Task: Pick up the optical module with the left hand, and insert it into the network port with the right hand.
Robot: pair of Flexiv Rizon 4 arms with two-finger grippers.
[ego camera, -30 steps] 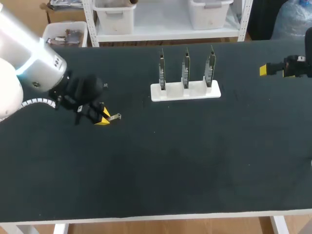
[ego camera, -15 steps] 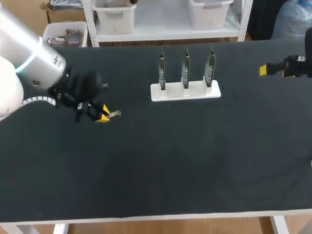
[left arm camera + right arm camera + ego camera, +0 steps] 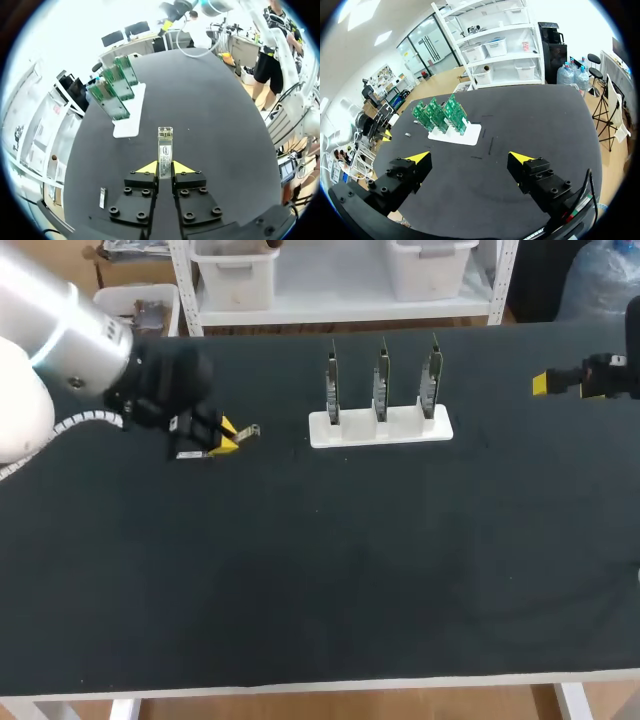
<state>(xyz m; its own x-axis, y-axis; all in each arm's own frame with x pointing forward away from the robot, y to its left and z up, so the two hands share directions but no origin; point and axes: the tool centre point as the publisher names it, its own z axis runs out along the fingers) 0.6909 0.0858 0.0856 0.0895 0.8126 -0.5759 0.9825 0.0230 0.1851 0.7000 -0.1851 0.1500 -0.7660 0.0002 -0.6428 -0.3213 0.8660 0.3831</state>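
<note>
The optical module (image 3: 246,431) (image 3: 165,145), a slim silver block, sticks out forward from between the fingers of my left gripper (image 3: 224,436) (image 3: 165,168), which is shut on its rear end. It hangs above the black table, left of the white stand (image 3: 380,427) (image 3: 127,118) holding three upright green network boards (image 3: 381,381) (image 3: 113,86). My right gripper (image 3: 566,382) (image 3: 470,158) stands open and empty at the far right of the table, well away from the stand (image 3: 456,135).
The black table (image 3: 350,570) spreads wide in front of the stand. A small loose part (image 3: 102,197) lies on the table beside my left gripper; it also shows as a speck (image 3: 407,134) in the right wrist view.
My left gripper has moved away from the front edge and a little to the right with the module, closer to the stand. The right arm has stayed still.
</note>
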